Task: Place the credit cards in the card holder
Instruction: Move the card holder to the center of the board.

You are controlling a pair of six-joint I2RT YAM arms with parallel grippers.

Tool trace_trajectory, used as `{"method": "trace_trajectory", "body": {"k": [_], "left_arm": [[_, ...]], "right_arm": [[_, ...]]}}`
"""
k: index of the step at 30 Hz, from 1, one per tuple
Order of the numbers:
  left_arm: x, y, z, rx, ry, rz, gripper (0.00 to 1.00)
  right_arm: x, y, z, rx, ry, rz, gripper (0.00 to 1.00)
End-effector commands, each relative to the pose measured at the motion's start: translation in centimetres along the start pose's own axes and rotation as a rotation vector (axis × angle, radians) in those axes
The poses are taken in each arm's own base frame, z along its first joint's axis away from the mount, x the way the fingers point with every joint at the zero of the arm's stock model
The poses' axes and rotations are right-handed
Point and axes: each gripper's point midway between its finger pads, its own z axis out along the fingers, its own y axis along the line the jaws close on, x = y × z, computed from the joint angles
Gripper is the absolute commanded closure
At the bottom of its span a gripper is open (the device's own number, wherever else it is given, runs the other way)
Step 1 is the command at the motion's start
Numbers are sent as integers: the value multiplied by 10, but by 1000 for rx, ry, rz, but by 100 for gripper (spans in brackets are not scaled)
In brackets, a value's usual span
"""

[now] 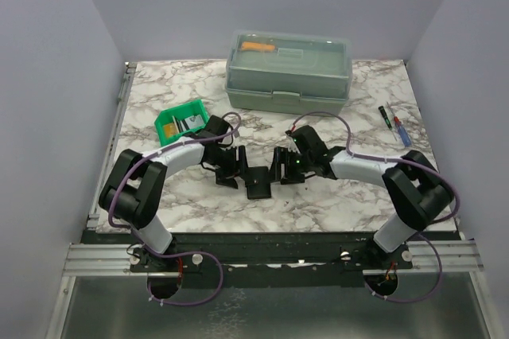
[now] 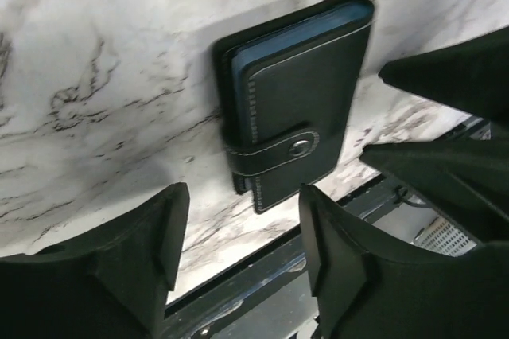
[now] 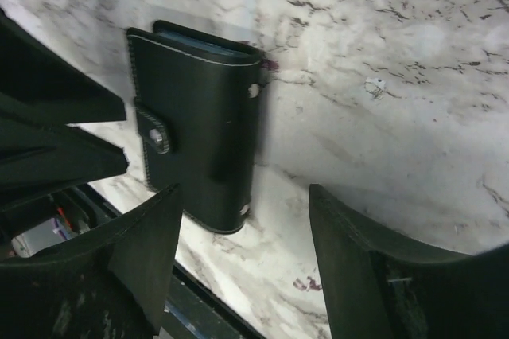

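Card holder: the card holder [image 1: 257,183] lies flat on the desk [image 1: 334,205], close to the front edge and between the two claws. It is folded shut, with its strap fastened.
Credit cards: the credit cards [image 1: 184,122] seem to lie in the green bin [image 1: 191,106], well apart from the holder. They are too small to count.
Left claw: the left claw [image 2: 242,204] is spread wide beside the holder and pinches nothing.
Right claw: the right claw [image 3: 242,204] is also spread and empty, on the other side of the holder.
Risk of sliding: the desk looks like smooth, glossy marble, so I think a push from one side can move the holder toward the front edge, or over it.
Risk of the strap: the strap must be undone first. A claw that only lifts the holder probably does not open it.
Risk of collision: the two claws are near each other, and closing in together may make them touch.
Risk with cards: thin flat cards in a bin are hard to grip.
Holder material: black, leather-like, with pale stitching, a round stud and bluish inner edges.
Shape: flat rectangle, rounded corners.
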Motion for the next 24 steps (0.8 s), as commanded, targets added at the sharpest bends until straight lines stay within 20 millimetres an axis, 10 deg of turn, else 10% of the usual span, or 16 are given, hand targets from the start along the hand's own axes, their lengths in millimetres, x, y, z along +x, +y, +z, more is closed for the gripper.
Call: {"method": "trace_trajectory", "body": {"k": [1, 8, 14, 24], "left_arm": [[-5, 2, 2, 12, -65, -18, 42], [7, -9, 21, 51, -42, -22, 57], [1, -29, 28, 81, -46, 7, 59], [-22, -66, -25, 134, -165, 83, 42]], "right_arm": [[5, 3, 19, -54, 41, 3, 35], [18, 0, 37, -15, 81, 32, 51], [1, -21, 27, 133, -38, 136, 92], [-25, -148, -97, 423, -368, 486, 100]]}}
